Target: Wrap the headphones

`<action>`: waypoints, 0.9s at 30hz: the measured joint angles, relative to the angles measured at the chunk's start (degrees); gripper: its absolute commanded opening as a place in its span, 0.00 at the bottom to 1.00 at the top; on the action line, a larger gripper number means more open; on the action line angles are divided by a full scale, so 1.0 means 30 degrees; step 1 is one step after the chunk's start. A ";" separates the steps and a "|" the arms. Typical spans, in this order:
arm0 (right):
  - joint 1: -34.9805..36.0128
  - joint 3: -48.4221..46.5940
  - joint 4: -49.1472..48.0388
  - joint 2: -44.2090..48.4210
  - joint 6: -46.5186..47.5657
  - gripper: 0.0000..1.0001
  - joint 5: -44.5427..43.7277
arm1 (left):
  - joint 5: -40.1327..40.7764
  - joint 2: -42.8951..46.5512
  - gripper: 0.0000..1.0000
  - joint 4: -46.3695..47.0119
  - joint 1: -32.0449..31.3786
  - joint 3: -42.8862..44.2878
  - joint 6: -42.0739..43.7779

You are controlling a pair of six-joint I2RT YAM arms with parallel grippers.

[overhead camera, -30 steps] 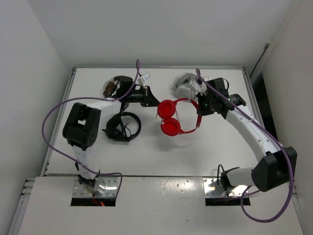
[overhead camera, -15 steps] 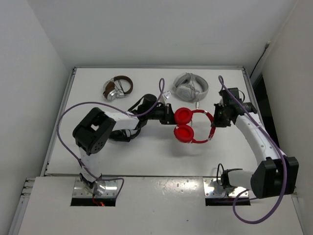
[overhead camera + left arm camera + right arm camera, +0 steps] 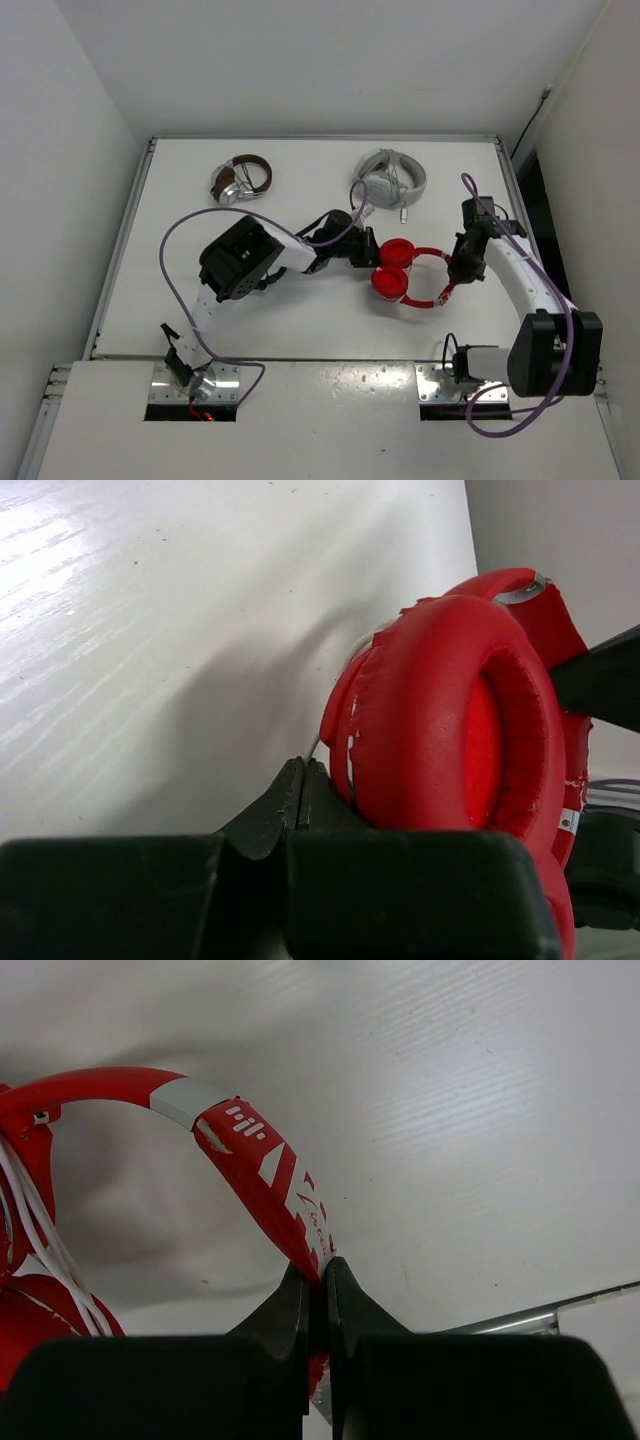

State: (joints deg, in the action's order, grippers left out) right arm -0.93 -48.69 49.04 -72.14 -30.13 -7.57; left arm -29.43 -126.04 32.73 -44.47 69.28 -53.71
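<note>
Over the counter (image 3: 300, 320), right fingers (image 3: 350, 1315) clamp the headband (image 3: 260, 1175) of the headphones (image 3: 400, 280); left fingers (image 3: 270, 815) are clenched, seemingly on the cable (image 3: 40, 1225), by an earcup (image 3: 450, 720); wrapping looks underway, and next the headphones must be set down and let go

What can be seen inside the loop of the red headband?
Bare table, and strands of white cable at one end. The right tool, shut on the headband, covers the stretch it pinches.

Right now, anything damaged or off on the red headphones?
Yes: wear. The red headphones' earcup pad is cracked and flaking along its rim, and the headband covering is chipped beside its silver section.
</note>
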 measured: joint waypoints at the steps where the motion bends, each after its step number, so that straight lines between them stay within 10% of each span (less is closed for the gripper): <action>1: -0.0168 0.0124 -0.0095 -0.0255 -0.0058 0.00 -0.0029 | 0.0036 -0.0211 0.00 -0.0015 -0.0022 0.0131 -0.0080; 18: -0.0248 -0.0444 -0.0823 -0.4736 -0.0831 0.00 -0.2528 | -0.0058 -0.1209 0.38 -0.1778 -0.0022 0.1588 -0.0204; 27: 0.0838 -0.0510 -0.1020 -0.4736 -0.0823 0.00 -0.3883 | 0.0962 -0.0131 0.42 -0.3599 0.0109 0.1326 0.1421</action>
State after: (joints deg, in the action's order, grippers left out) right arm 1.58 -50.22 45.98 -86.35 -32.60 -19.22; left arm -26.55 -126.43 21.93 -44.14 73.25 -49.45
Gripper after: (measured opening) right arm 0.024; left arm 0.408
